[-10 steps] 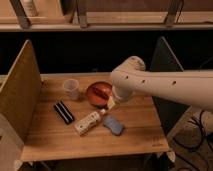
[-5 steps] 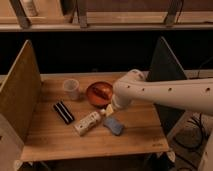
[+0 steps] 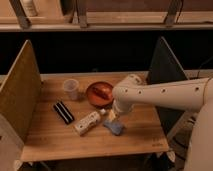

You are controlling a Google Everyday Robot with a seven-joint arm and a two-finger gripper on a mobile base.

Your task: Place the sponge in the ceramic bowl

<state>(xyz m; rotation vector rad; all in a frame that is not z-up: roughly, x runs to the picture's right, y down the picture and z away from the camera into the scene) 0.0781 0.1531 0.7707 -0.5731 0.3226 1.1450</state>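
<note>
— What is under you here?
— Your surface [image 3: 47, 137] is a light wooden top. A tan side panel [image 3: 20, 90] closes its left end and a dark side panel [image 3: 162, 75] closes its right end. Behind it you have a dark gap, and above that a pale shelf [image 3: 125, 24] with upright posts.

— What lies on it?
— The ceramic bowl [image 3: 100, 93] sits toward the back, near the middle. A translucent cup [image 3: 71, 89] stands just beside it on the left. A black striped block [image 3: 63, 112] lies left of centre. A white bottle [image 3: 89, 123] lies on its side in front of the bowl. The sponge [image 3: 115, 127] lies flat near the front edge, just right of the bottle's cap and outside the bowl.

— Where is your gripper?
— The arm [image 3: 165, 95] reaches in from the right and turns down just right of the bowl. The gripper [image 3: 112, 116] hangs right above the sponge, between it and the bottle's cap. I cannot tell whether it is open or closed, or whether it has hold of the sponge.

— Room to move?
— You have bare wood at the front left and to the right of the sponge. The two panels hem in both ends, and the front edge runs close to the sponge.
</note>
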